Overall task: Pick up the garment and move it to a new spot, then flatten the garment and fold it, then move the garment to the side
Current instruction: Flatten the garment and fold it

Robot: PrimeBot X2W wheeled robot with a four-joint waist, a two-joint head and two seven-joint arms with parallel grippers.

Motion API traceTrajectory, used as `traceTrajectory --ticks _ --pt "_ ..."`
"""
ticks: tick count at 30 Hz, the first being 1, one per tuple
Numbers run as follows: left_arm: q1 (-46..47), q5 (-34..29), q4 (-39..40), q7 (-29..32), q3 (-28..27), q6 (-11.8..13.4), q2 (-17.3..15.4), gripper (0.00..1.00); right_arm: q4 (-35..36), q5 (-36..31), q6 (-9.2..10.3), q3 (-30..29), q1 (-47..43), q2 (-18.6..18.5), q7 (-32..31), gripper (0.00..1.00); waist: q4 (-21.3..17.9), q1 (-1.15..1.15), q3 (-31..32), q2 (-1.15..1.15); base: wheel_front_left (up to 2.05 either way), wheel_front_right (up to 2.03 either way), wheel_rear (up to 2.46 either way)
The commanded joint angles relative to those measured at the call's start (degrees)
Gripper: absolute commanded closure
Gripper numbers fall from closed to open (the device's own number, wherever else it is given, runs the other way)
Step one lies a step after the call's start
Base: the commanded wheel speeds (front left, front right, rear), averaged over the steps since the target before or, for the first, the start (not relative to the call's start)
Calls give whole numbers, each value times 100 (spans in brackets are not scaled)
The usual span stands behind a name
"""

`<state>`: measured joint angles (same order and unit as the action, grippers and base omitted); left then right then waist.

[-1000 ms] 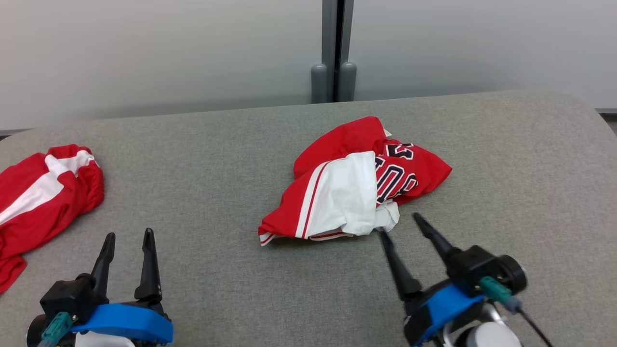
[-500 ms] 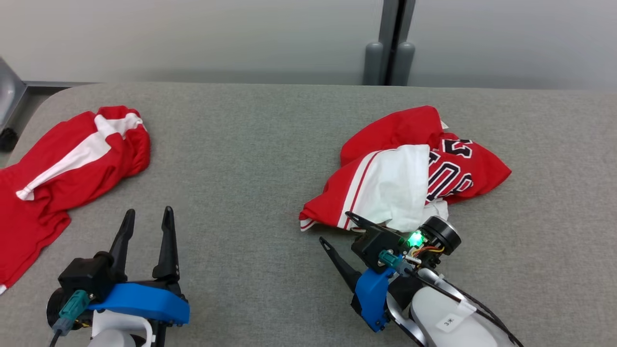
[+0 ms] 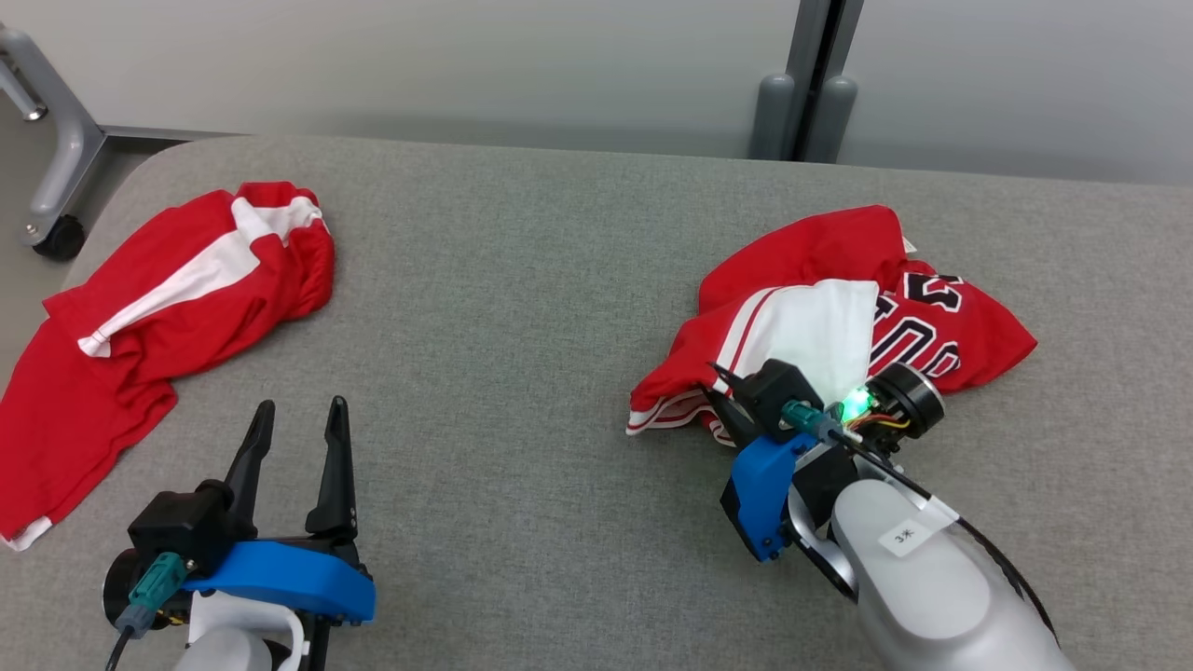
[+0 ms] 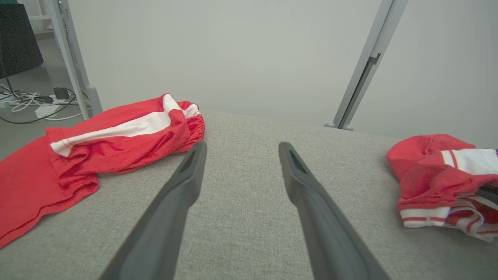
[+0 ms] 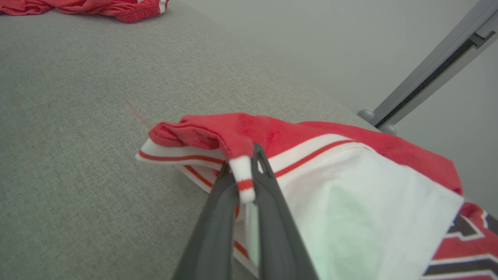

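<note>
The garment (image 3: pixel 820 326) is a crumpled red and white jersey with dark numerals, lying right of centre on the grey padded table (image 3: pixel 522 280). My right gripper (image 3: pixel 719 391) has come in at its near-left edge, and in the right wrist view the gripper (image 5: pixel 245 163) is shut on the garment's (image 5: pixel 350 186) striped white and red hem. The hem is pinched between the two fingers and slightly raised off the table. Near the front left, my left gripper (image 3: pixel 303 405) stands open over bare table. In the left wrist view the left gripper (image 4: pixel 242 144) holds nothing, and the garment (image 4: pixel 428 171) lies far to its right.
A second red garment with a white stripe (image 3: pixel 186 289) lies spread at the table's left edge, also seen as the red garment (image 4: pixel 116 132) in the left wrist view. A grey post (image 3: pixel 806 102) rises behind the table. A wheeled frame leg (image 3: pixel 56 233) stands off the far left corner.
The head camera has shifted. My right gripper moved in from the near right to the garment's near-left hem and closed on it. The left gripper stayed open.
</note>
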<state>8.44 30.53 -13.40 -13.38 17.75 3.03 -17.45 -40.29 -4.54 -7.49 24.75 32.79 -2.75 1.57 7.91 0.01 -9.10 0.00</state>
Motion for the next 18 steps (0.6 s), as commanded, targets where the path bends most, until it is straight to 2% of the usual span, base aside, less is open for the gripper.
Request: traceTrajectory --ticks 1,8,18 --pt "72 -4 -25 -39 15 -12 6 0 -4 106 -1 -71 129 -24 89 100 -38 -1 41 0 0 0 0" --pt "80 -10 -53 -89 -10 -31 -24 0 530 842 -1 -74 630 -22 451 100 -239 -1 224 0 0 0 0" --pt "117 -32 33 -105 -30 -8 -87 0 1645 1589 -1 -185 2254 -19 734 100 -438 -1 305 0 0 0 0"
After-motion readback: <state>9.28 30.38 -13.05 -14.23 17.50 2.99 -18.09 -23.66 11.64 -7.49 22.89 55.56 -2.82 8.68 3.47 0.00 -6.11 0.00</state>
